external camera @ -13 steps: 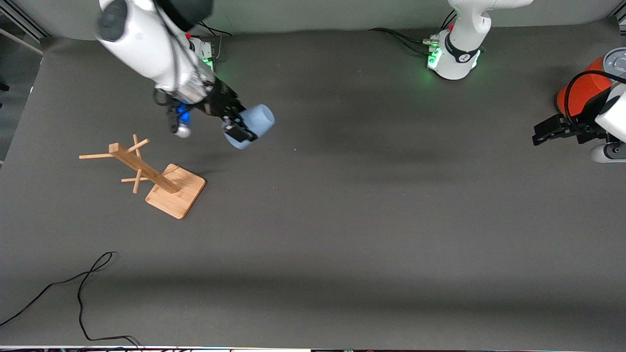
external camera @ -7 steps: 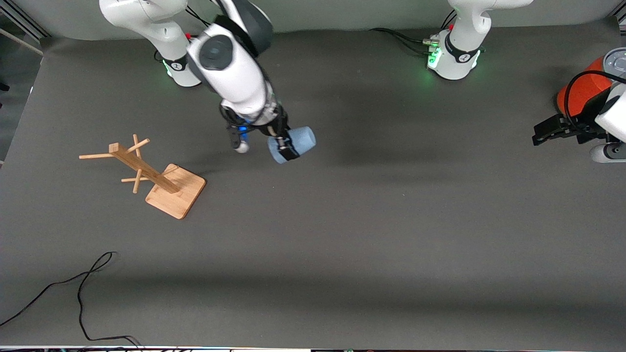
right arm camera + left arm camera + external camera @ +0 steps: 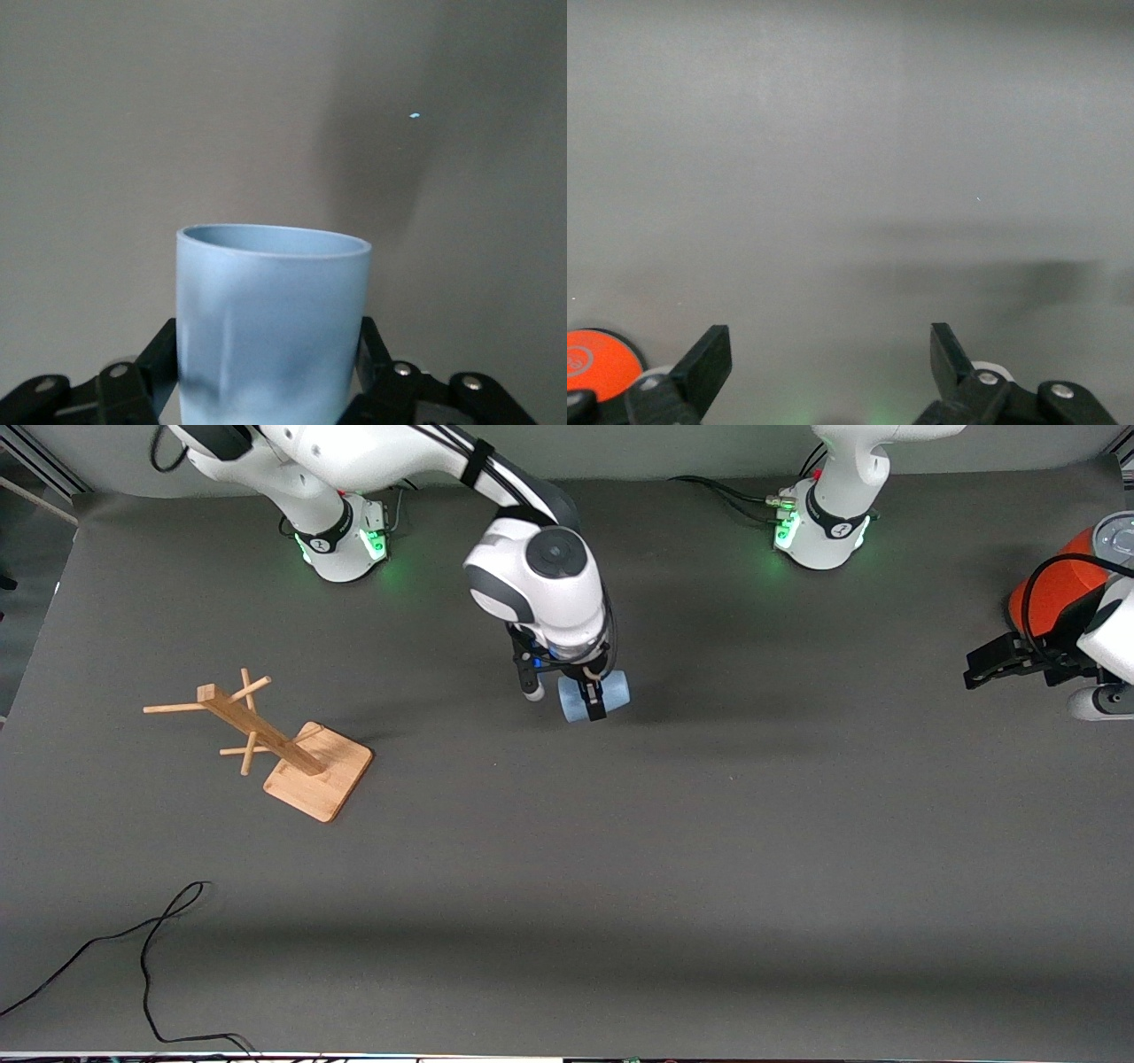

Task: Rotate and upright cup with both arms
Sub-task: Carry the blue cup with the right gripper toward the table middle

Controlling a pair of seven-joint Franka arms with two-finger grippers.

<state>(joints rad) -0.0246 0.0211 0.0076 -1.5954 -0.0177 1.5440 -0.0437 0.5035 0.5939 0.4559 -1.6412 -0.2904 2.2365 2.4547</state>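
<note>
At the right arm's end of the tabletop (image 3: 620,886) stands a wooden rack (image 3: 266,735), well apart from the action. Toward the middle, the right gripper (image 3: 592,698) hangs over the bare tabletop with its fingers (image 3: 595,707) clenched on the cup (image 3: 594,695). The cup is up in the air and lies on its side: its long axis runs level, along the line between the two arms' ends of the table. In the right wrist view the cup (image 3: 273,323) sits between the two fingers and its open mouth points away from the wrist.

The left gripper (image 3: 997,662) waits at its own end, beside an orange can (image 3: 1054,593), with its fingers (image 3: 704,367) spread wide and holding nothing. I judge the cup is about to be set down on the tabletop below it.

The wrist hides where the fingers touch the cup, and the cup's base cannot be seen.
</note>
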